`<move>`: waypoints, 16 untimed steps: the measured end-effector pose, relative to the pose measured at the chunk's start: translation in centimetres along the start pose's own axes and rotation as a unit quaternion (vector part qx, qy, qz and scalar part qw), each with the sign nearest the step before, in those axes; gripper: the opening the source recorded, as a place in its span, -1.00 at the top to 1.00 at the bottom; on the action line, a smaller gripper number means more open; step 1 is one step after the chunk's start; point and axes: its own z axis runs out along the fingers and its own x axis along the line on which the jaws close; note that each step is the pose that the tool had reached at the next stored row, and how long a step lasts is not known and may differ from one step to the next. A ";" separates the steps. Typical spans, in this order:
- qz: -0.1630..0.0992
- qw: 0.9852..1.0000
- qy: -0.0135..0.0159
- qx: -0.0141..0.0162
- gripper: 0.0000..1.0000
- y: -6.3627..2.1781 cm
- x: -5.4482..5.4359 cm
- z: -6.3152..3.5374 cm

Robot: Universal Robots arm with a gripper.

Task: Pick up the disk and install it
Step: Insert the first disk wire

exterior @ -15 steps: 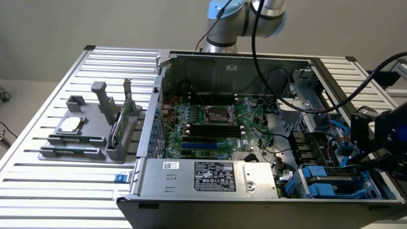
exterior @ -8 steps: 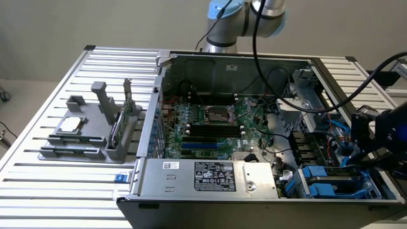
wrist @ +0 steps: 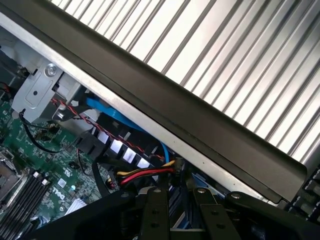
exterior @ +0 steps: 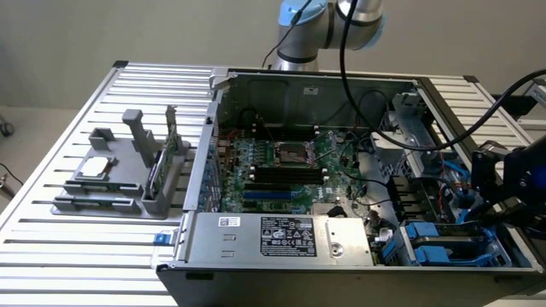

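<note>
We are pinching what looks like the cable plug with the red, yellow and black wires in the gripper (wrist: 178, 197), hovering just inside the computer case (exterior: 198, 166) above its drive bay (exterior: 444, 246); the blue-framed disk seems seated already.

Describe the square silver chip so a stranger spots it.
At the exterior view's left, beside the open metal computer case, stands a grey plastic rack. The small square silver chip lies flat on it, unlike the long green circuit card standing on edge.

cables (wrist: 145, 175) crowd drive bay (exterior: 448, 246), case wall (wrist: 200, 125) close
</note>
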 end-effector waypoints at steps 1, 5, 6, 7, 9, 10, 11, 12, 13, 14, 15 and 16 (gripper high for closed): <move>0.000 1.000 0.000 0.000 0.50 0.00 0.0 0.01; 0.001 1.000 0.000 0.000 0.50 0.02 0.0 0.05; 0.001 1.000 0.000 0.000 0.50 0.03 0.0 0.05; 0.001 1.000 0.001 -0.001 0.50 0.04 0.1 0.06; 0.001 1.000 0.001 -0.001 0.54 0.05 0.1 0.07; 0.001 1.000 0.000 -0.001 0.54 0.06 0.1 0.06; 0.002 1.000 0.000 -0.001 0.63 0.07 0.1 0.07; 0.002 1.000 0.000 -0.001 0.63 0.09 0.2 0.08; 0.002 1.000 0.000 -0.001 0.63 0.11 0.2 0.08; 0.002 1.000 0.000 -0.001 0.63 0.15 0.2 0.10; 0.003 1.000 0.000 -0.001 0.63 0.19 0.3 0.12; 0.003 1.000 0.000 -0.001 0.63 0.24 0.4 0.15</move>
